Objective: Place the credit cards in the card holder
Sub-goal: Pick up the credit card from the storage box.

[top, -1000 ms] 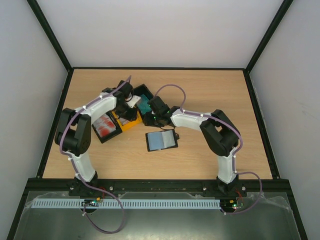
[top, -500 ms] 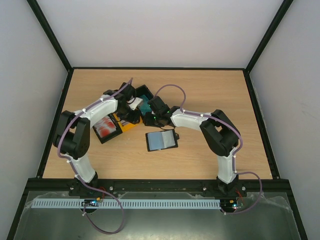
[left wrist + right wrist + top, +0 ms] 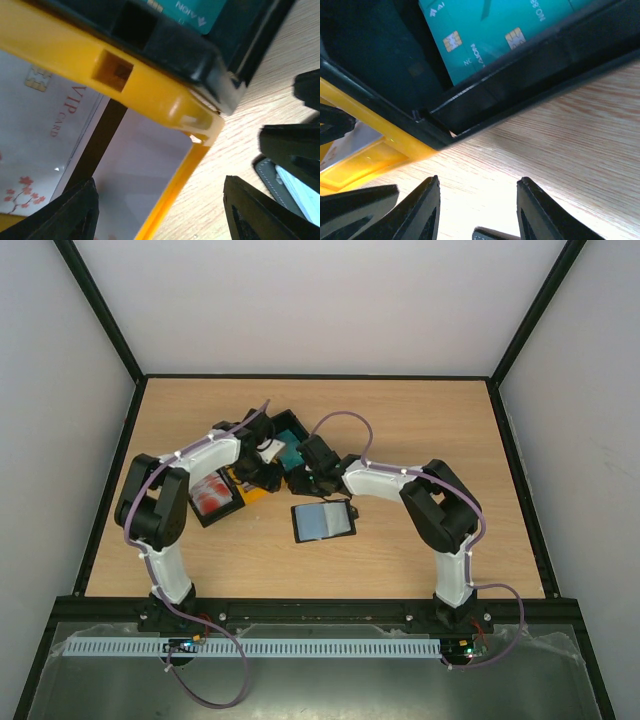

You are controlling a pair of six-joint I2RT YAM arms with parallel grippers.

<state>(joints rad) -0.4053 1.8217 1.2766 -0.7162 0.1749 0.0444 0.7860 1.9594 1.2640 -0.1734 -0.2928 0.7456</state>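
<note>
Your card holder (image 3: 323,521) lay flat on the table (image 3: 430,420), on the near side of the yellow bin (image 3: 150,95) and apart from it, with no tool touching it. In the last second your left tool (image 3: 160,200) spread its jaws from nearly closed to wide while shifting over the yellow bin's corner. Nothing sat between them. A white VIP card (image 3: 40,115) lay inside that bin. Your right tool (image 3: 477,200) hung just beside the yellow bin's corner, jaws parted, empty, unchanged. Teal cards (image 3: 490,35) sat in the black bin (image 3: 520,85) against the yellow bin's far side. Likely a fresh pick was being lined up, and no card was headed for the holder yet.
</note>
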